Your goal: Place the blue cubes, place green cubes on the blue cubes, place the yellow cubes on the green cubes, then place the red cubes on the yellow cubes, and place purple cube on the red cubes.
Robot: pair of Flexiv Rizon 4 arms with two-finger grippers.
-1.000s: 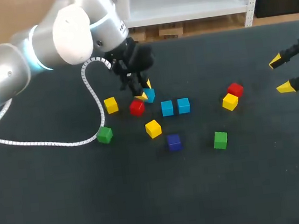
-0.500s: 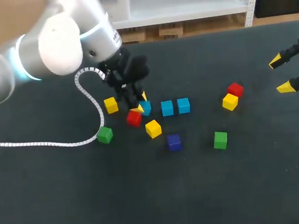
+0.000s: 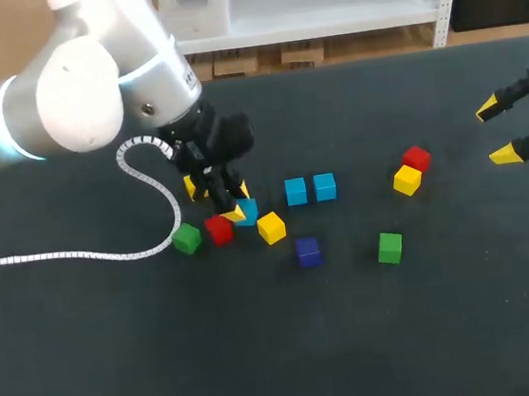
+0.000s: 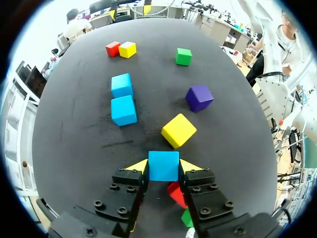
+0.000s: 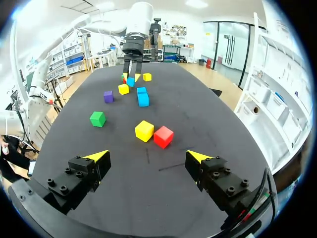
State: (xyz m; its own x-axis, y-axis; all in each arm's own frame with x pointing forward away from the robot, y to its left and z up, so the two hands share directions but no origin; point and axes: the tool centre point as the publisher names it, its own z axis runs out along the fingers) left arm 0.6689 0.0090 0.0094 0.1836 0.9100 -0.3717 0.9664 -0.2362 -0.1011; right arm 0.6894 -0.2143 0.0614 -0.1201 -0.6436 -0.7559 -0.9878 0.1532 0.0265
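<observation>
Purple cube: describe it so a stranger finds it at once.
On the dark table, find the left hand gripping a blue cube. A yellow cube sits just right of it; the purple cube lies beyond that, nearer the robot. It is the only purple one.

- Left gripper [image 3: 239, 205]: drawn back from the two other blue cubes [image 3: 295, 192], now well ahead of it; clamped throughout.
- Blue cube [image 4: 163, 165]: carried along between the fingers.
- Red cube [image 3: 218, 229]: dragged along just beside the fingertips; now under the gripper, next to the green cube [image 3: 186, 237].
</observation>
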